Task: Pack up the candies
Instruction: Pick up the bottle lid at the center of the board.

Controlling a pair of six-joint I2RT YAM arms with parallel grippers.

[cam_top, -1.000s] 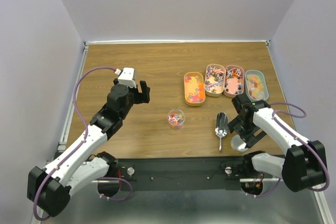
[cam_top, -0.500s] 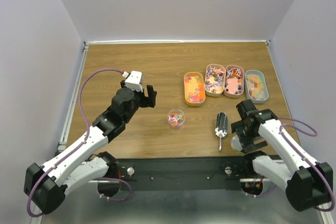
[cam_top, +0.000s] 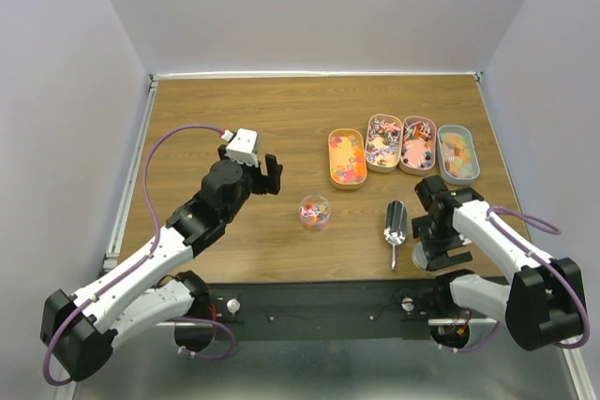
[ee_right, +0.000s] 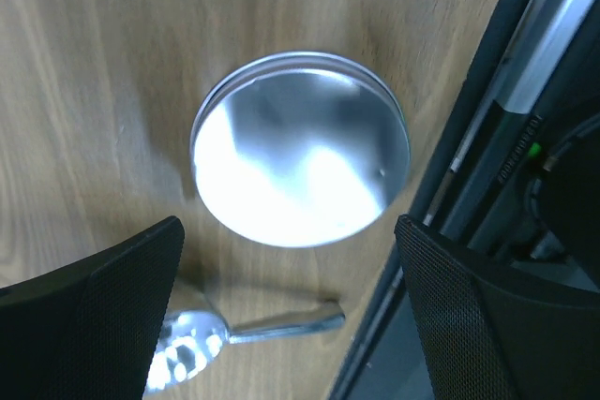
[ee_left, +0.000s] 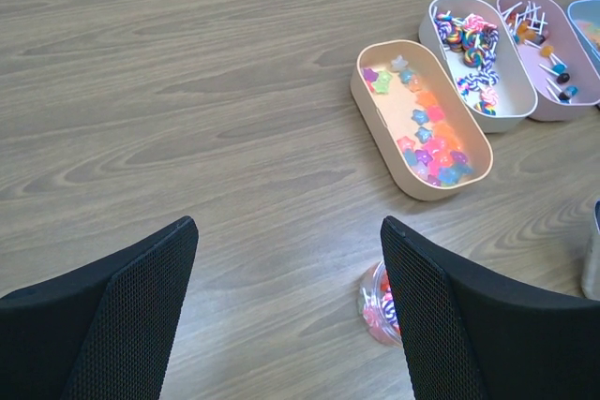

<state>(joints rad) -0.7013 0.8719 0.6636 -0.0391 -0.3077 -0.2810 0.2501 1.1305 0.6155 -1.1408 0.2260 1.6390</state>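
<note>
Left hand [cam_top: 269, 173] hovers above the desk [cam_top: 234, 119], fingers spread wide and holding nothing, to the left of a small clear jar [cam_top: 315, 212]. Some of the candies [ee_left: 379, 304] sit inside that jar. More sweets fill four oblong trays [cam_top: 346, 158] lined up side by side beyond it, toward the right. Over a round metal lid [ee_right: 300, 147] near the desk's front edge hangs the right hand [cam_top: 441, 243], fully open and empty. A metal scoop [cam_top: 397, 222] lies on the wood between the jar and the right hand.
</note>
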